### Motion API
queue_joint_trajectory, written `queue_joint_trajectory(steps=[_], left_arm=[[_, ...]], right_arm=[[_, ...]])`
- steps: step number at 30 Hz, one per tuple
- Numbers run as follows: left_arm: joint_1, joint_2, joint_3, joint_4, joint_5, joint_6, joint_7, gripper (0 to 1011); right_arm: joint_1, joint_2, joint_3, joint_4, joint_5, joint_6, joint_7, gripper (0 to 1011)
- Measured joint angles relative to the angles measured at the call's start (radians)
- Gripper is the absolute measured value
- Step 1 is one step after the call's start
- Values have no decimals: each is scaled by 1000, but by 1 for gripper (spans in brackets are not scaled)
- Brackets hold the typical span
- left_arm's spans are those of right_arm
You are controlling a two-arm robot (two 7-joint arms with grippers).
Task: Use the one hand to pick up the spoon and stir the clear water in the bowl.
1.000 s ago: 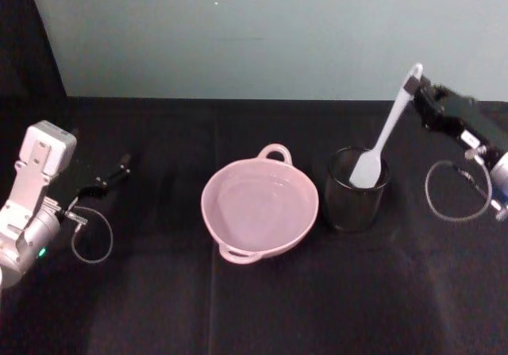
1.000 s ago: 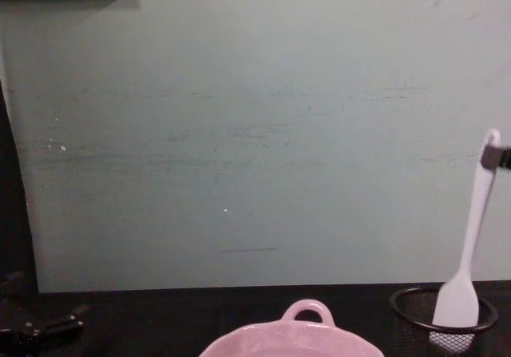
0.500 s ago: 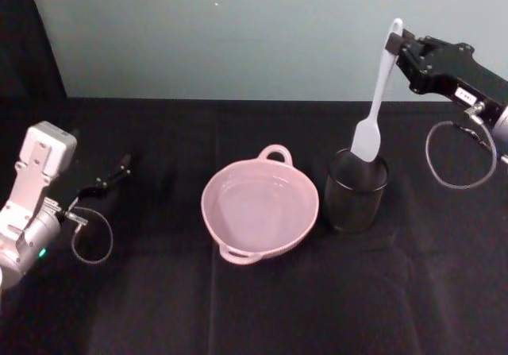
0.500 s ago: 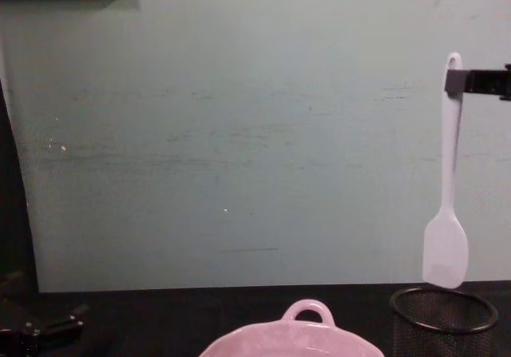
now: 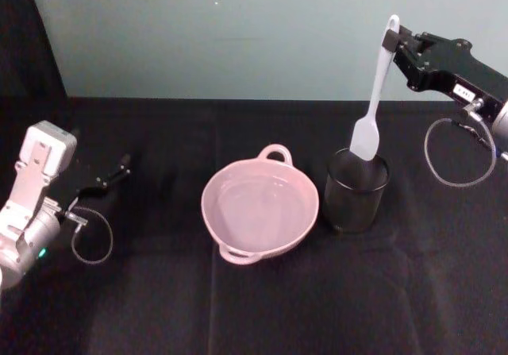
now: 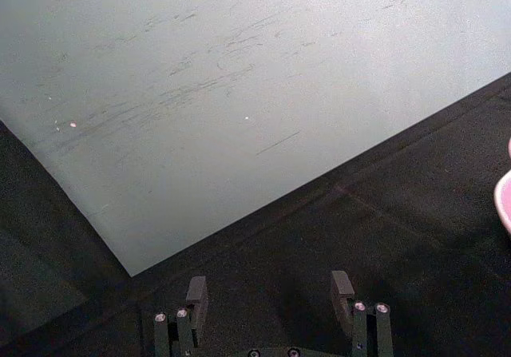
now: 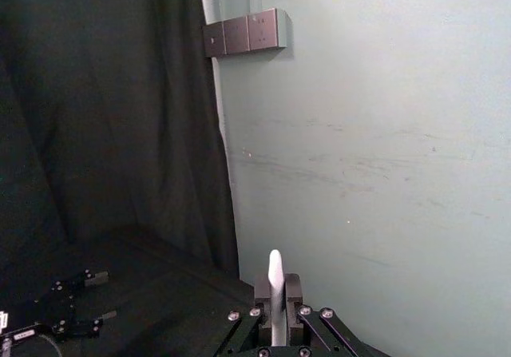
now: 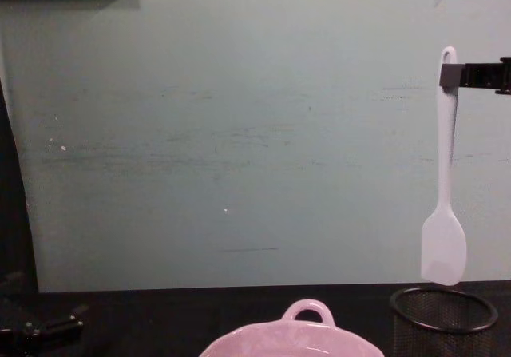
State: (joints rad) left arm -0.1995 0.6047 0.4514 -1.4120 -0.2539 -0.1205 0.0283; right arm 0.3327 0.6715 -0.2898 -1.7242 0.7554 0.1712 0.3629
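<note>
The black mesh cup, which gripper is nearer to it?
Right. The right gripper holds the spoon just above the cup; the left gripper rests far off, beyond the bowl.

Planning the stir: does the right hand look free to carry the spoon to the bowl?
Probably yes: the right hand holds the spoon just above the mesh cup, the bowl sits open beside it, and the left hand rests far left.

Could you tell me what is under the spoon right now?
The mesh cup stands under the spoon, whose head hangs just above its rim from the right gripper. The cup's inside shows through its mesh wall. The left gripper idles far left.
</note>
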Motion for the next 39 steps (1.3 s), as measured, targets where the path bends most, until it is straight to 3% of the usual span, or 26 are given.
queue_joint_trajectory(steps=[17, 20, 26, 33, 39], left_arm=[[0, 0, 0, 0, 0, 0, 0, 1011], [0, 0, 0, 0, 0, 0, 0, 1011], [0, 0, 0, 0, 0, 0, 0, 1011], [0, 0, 0, 0, 0, 0, 0, 1011], [0, 0, 0, 0, 0, 0, 0, 1011]], right_arm=[[2, 0, -5, -5, -13, -1, 0, 109], [24, -14, -34, -8, -31, 4, 14, 109], [78, -80, -112, 19, -58, 0, 60, 109], [117, -170, -208, 115, -106, -77, 133, 109], [101, -208, -247, 180, -128, -124, 172, 109]])
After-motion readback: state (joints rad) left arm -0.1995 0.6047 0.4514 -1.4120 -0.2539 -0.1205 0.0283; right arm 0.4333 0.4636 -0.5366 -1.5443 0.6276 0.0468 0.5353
